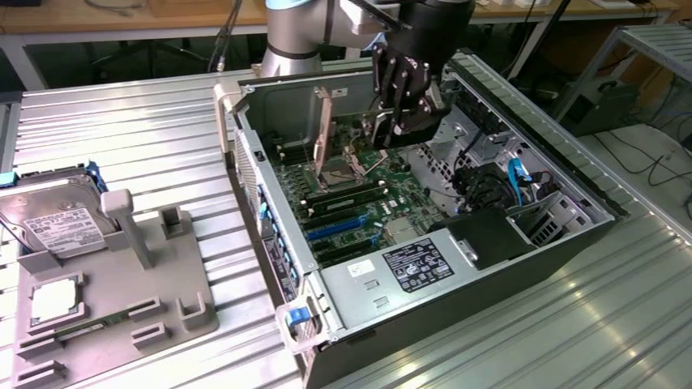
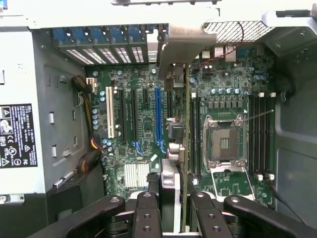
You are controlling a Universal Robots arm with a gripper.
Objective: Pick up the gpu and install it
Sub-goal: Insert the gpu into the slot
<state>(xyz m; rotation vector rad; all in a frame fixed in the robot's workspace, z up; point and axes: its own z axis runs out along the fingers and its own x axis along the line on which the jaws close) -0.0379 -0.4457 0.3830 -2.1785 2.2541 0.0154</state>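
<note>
The gripper [image 1: 406, 121] hangs over the open case [image 1: 562, 162], its fingers [image 2: 147, 208] pinching the gpu [image 2: 185, 124] between them. The gpu stands edge-on inside the case, above the board [image 2: 143, 119]. Its silvery bracket [image 2: 181, 47] points at the case's rear wall, where the slot covers are. Along the case floor it lines up between the blue slot [image 2: 158, 114] and the socket [image 2: 225, 144]. Whether its lower edge touches a slot cannot be told.

The gpu is probably light and stiff, a thin slab that will not sag in the grip. Its smooth faces may slip if the squeeze is weak. It is likely fragile too: small parts on the board side and the contact edge would suffer from a knock against the case. The flat faces near the upper edge look like the best hold, well away from the contacts and clear of the bracket. A tilted card could jam, so the hold should keep it square to the case floor.
</note>
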